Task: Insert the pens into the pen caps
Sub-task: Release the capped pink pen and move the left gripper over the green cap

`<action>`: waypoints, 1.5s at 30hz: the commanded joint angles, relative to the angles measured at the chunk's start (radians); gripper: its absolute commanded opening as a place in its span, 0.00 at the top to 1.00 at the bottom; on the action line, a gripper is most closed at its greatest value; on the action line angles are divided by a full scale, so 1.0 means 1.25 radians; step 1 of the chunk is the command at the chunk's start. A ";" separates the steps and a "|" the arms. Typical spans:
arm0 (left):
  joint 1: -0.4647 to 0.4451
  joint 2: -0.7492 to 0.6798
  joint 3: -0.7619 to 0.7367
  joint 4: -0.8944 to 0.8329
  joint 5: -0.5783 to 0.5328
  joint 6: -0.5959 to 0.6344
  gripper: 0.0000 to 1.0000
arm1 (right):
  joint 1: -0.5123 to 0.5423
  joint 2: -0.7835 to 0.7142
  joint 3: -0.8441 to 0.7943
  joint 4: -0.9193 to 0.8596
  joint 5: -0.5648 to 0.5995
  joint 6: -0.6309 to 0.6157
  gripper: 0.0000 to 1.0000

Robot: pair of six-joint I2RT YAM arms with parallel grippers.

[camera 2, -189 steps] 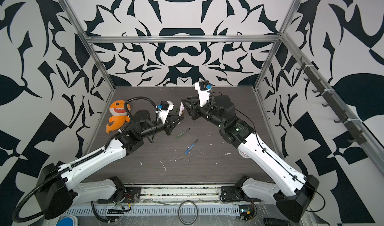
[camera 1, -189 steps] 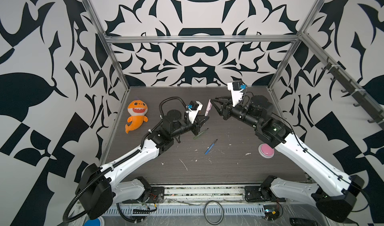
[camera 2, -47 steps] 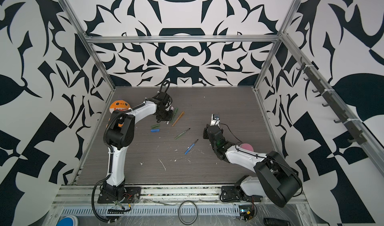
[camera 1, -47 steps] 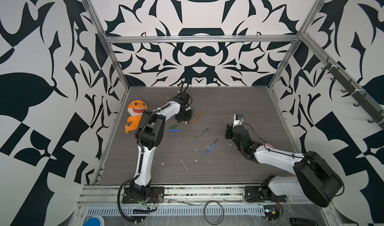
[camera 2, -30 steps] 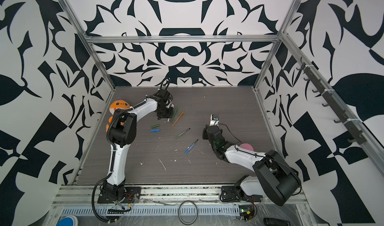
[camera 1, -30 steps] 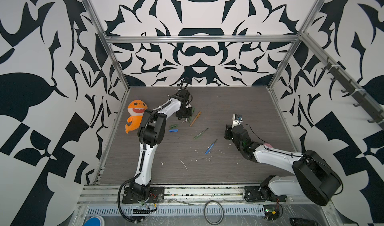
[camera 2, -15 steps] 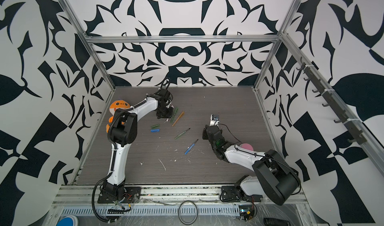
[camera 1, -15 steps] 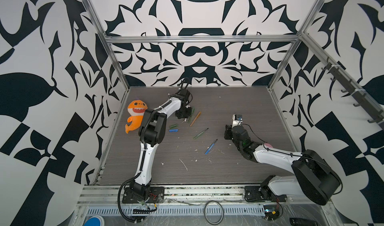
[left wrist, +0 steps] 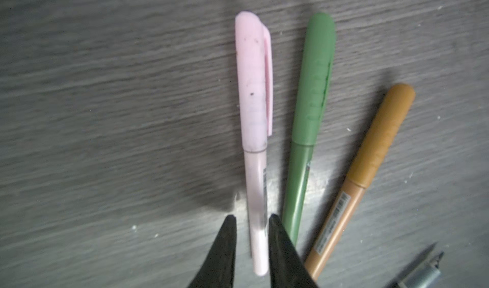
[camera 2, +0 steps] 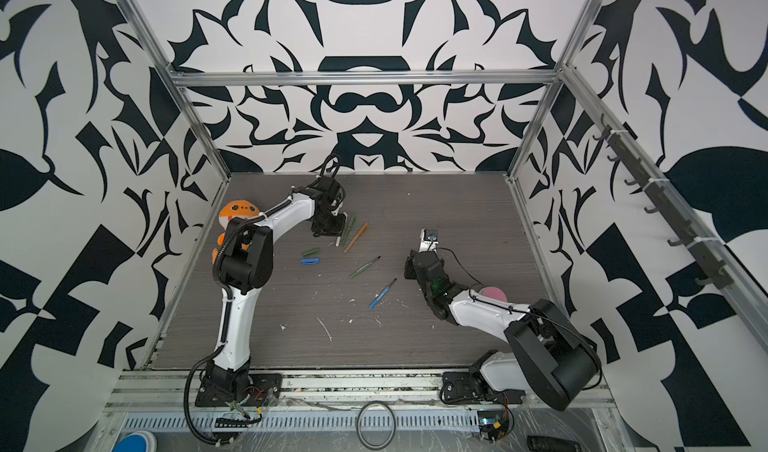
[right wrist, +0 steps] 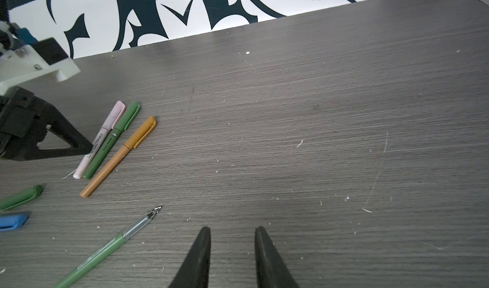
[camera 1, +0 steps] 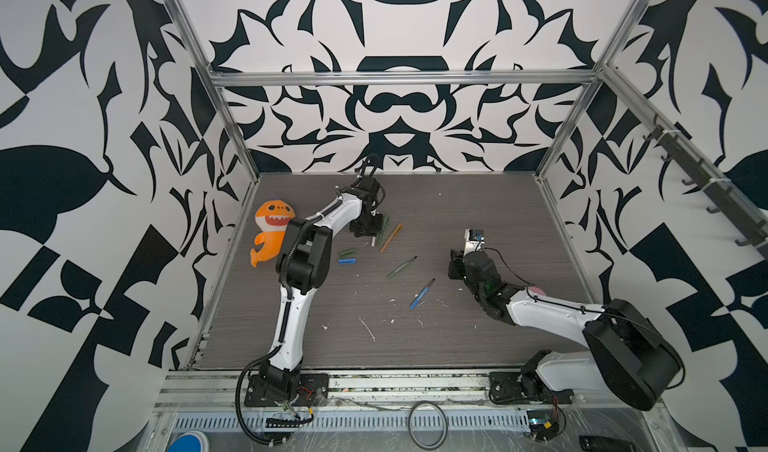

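Three capped pens [left wrist: 309, 114] lie fanned, left claw [left wrist: 252, 217] straddling the pink pen [left wrist: 254, 109].

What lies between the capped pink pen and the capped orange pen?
A capped green pen lies alongside the pink pen and the orange pen. This is clearest in the left wrist view.

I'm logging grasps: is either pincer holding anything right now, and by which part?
Nothing is held. The left pincer straddles the tail end of the capped pink pen, with a visible gap on its left side only. The right pincer is open and empty.
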 commanded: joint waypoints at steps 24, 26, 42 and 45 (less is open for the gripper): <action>0.050 -0.226 -0.320 0.084 -0.139 0.071 0.55 | 0.008 0.010 0.039 0.009 -0.030 0.000 0.48; 0.049 -0.221 -0.322 0.081 -0.156 0.079 0.54 | 0.008 0.013 0.040 0.008 -0.031 0.000 0.48; 0.025 -0.176 -0.296 0.043 -0.176 0.132 0.55 | 0.008 0.029 0.046 0.010 -0.046 0.000 0.48; 0.025 -0.172 -0.298 0.043 -0.166 0.132 0.56 | 0.008 0.031 0.047 0.009 -0.047 0.000 0.49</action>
